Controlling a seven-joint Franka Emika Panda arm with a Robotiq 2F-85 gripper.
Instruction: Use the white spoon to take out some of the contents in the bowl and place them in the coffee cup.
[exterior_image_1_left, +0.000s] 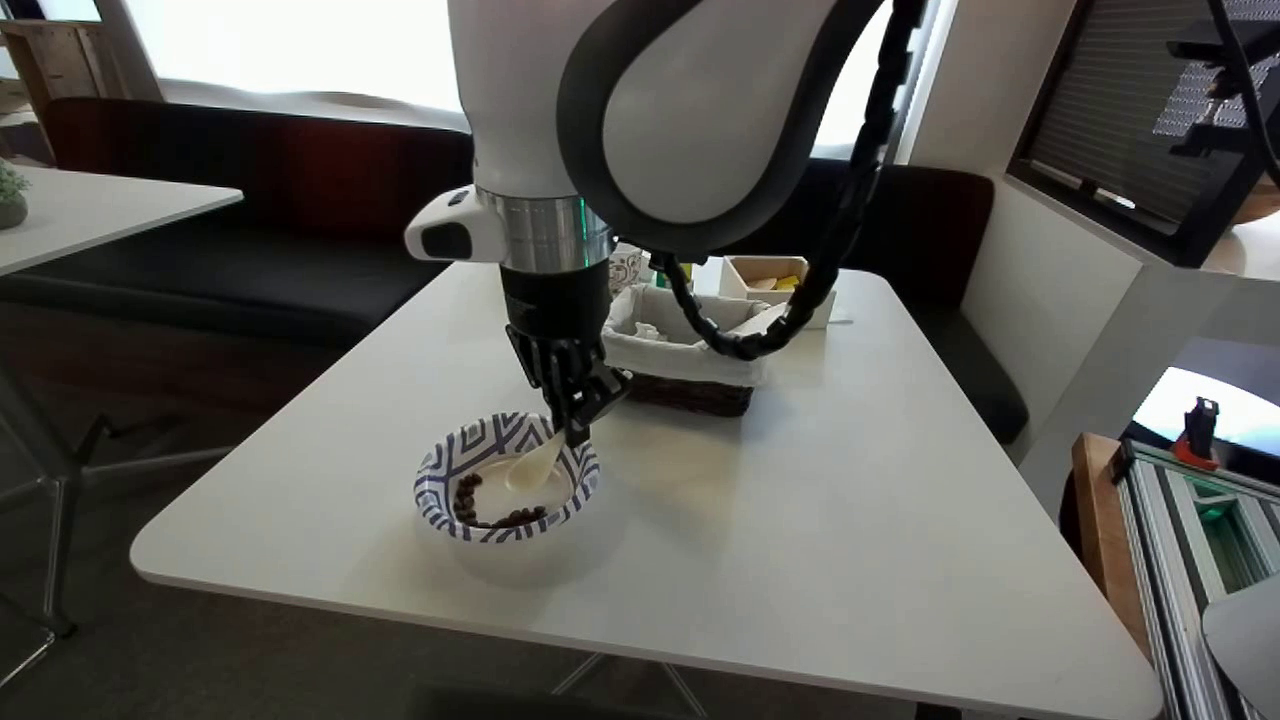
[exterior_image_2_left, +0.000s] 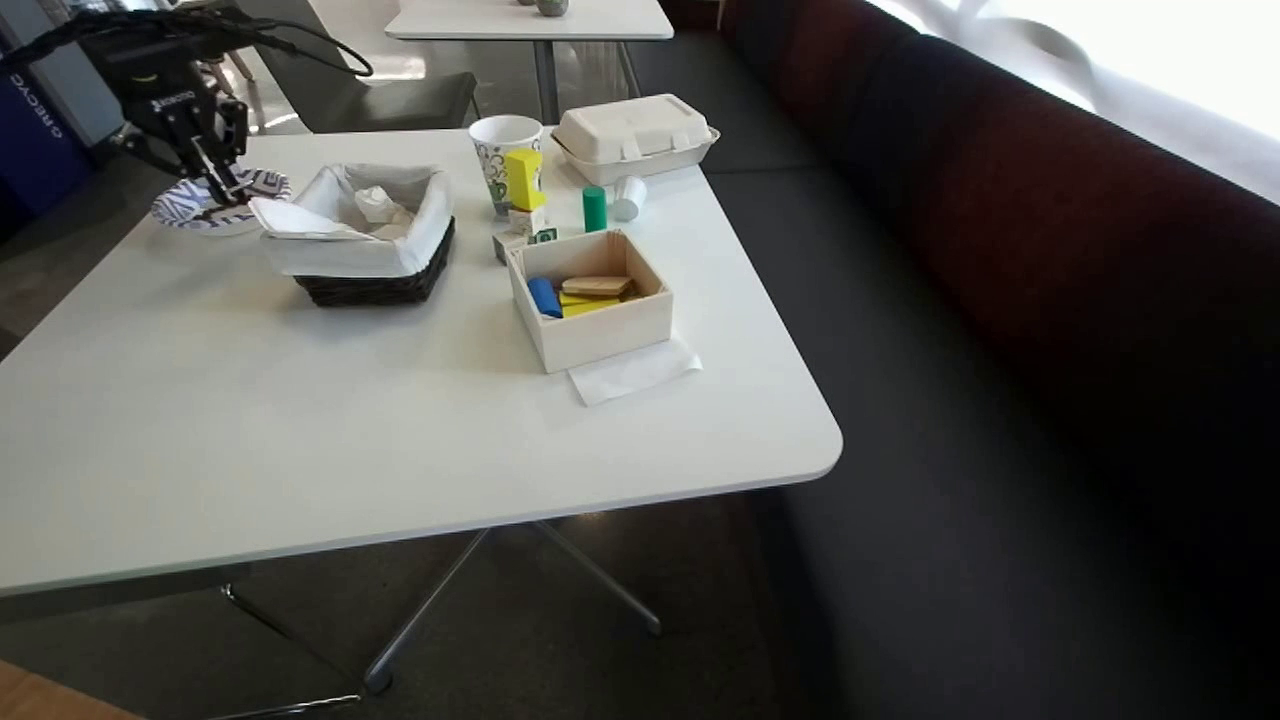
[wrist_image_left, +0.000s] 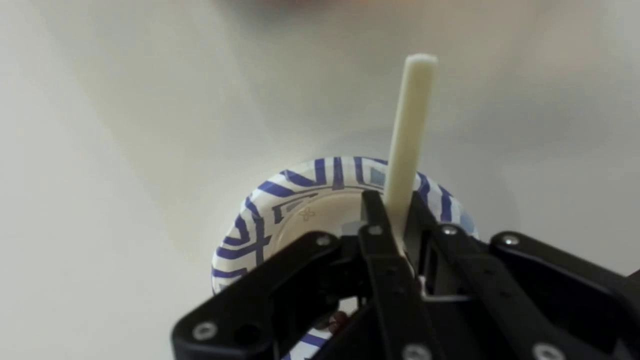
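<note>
The bowl, white with a dark blue pattern, sits near the table's front left. It also shows in the other views. Its contents are small dark brown round pieces along its near side; a few show in the wrist view. My gripper is over the bowl's far right rim, shut on the white spoon. The spoon slants with its head low inside the bowl; its handle sticks out past the fingertips. The patterned white coffee cup stands upright farther back, partly hidden in an exterior view.
A dark basket with a white liner stands close behind the gripper. Behind it are a wooden box with blocks, a yellow block, a green cylinder, a small white cup lying down and a takeout box.
</note>
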